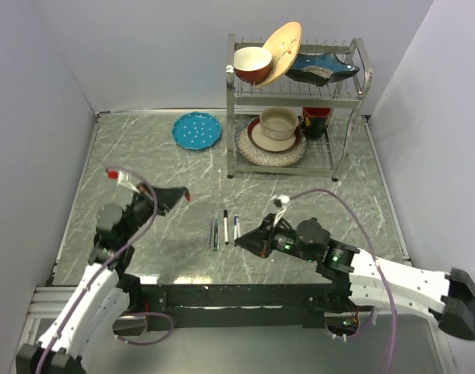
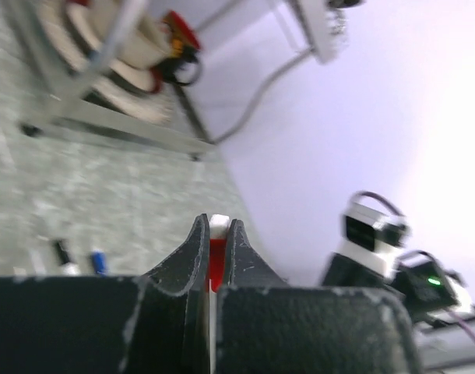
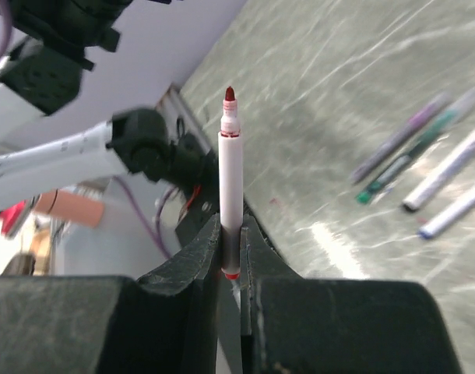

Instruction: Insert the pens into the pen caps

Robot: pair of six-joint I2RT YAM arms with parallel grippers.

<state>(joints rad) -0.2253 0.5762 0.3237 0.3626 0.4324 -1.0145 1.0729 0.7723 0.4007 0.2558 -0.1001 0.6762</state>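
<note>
My table (image 1: 354, 202) has a grey-green marbled top. Four pens lie flat on it side by side near my bases: a purple pen, a dark green pen (image 1: 215, 234), a black-ended white pen (image 1: 226, 226) and a blue-ended white pen (image 1: 236, 228). Farther back, a teal dotted plate (image 1: 197, 130) lies beside the standing dish rack (image 1: 230, 117).

The white-and-black left arm (image 1: 89, 296) rises from its base and bends forward. Its black left tool (image 1: 181, 196) points to the right, with both fingers pressed tight on a small red cap (image 2: 215, 261). The white-and-black right arm (image 1: 393, 280) stretches low toward the left, and its black right tool (image 1: 241, 240) pinches the lower end of a thin white-barrelled, red-tipped marker pen (image 3: 230, 179), which sticks out past the fingertips.
</note>
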